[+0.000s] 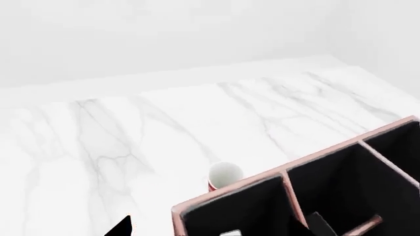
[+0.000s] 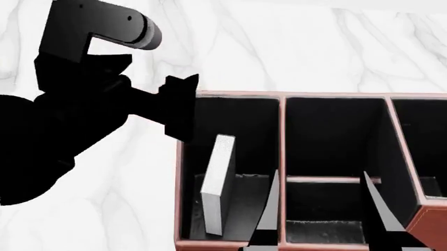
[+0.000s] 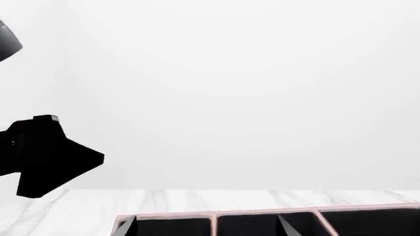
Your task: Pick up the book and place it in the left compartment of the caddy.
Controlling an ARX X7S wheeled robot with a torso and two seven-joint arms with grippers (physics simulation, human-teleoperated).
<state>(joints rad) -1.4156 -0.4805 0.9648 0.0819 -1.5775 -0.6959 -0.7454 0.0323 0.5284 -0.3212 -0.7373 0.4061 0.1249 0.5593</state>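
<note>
The reddish-brown caddy (image 2: 283,95) fills the lower right of the head view. Its black bays also show in the left wrist view (image 1: 288,169) and the right wrist view (image 3: 217,215). The book (image 2: 218,183) stands on edge, tilted, inside the left compartment (image 2: 248,201), white pages showing. Nothing grips it. My left gripper (image 2: 180,104) hangs open over that bay's far left corner, with one dark fingertip (image 1: 121,228) outside the caddy wall. My right gripper (image 2: 321,214) is open above the caddy's near side, its fingers (image 2: 269,209) wide apart and holding nothing.
A small white cup with a red side (image 1: 225,174) stands on the marble table (image 1: 131,147), close against the caddy's outer wall. The left arm's black bulk (image 2: 63,125) covers the left of the head view. A plain white wall (image 3: 229,88) lies behind the table.
</note>
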